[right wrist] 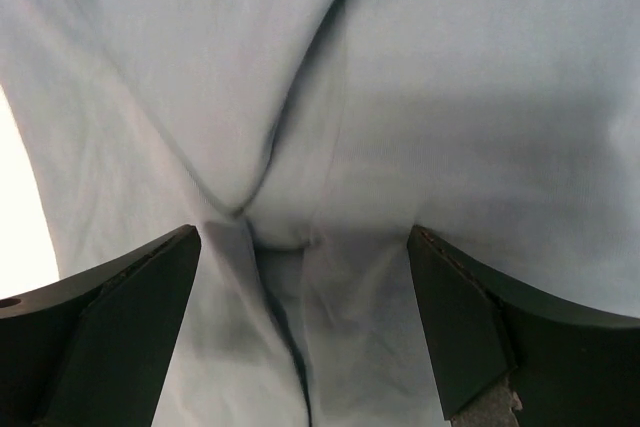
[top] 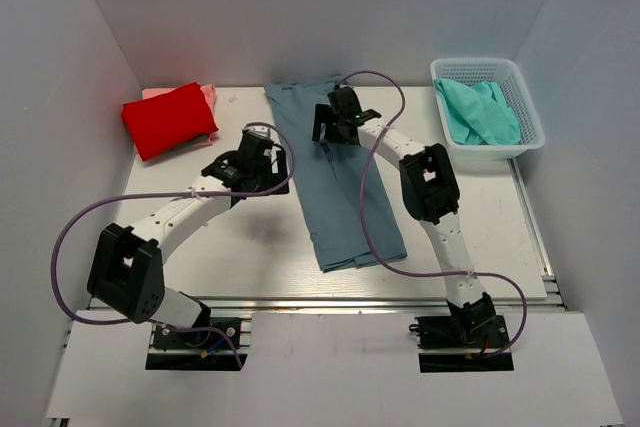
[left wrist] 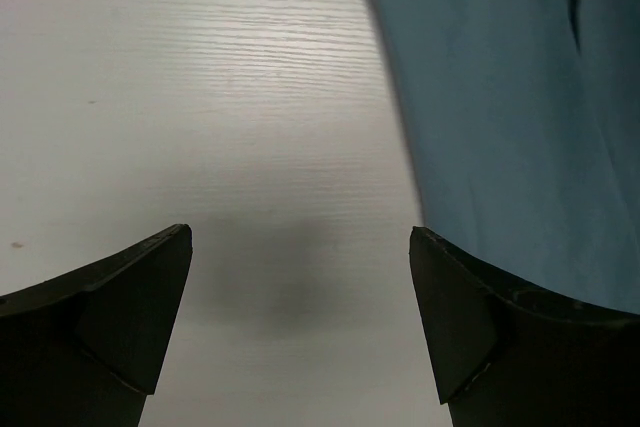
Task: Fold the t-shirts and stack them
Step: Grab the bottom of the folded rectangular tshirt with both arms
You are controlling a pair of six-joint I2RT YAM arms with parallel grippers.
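Note:
A dusty blue-grey t-shirt lies folded lengthwise in a long strip down the middle of the table. My right gripper hovers open over its far part; the right wrist view shows creased blue-grey cloth between the spread fingers. My left gripper is open and empty over bare table just left of the strip, whose edge shows in the left wrist view. A folded red t-shirt lies on a pink one at the far left. A teal t-shirt sits in the basket.
A white plastic mesh basket stands at the far right corner. White walls close in the table on the left, back and right. The arms' cables loop over the table, one crossing the blue-grey strip.

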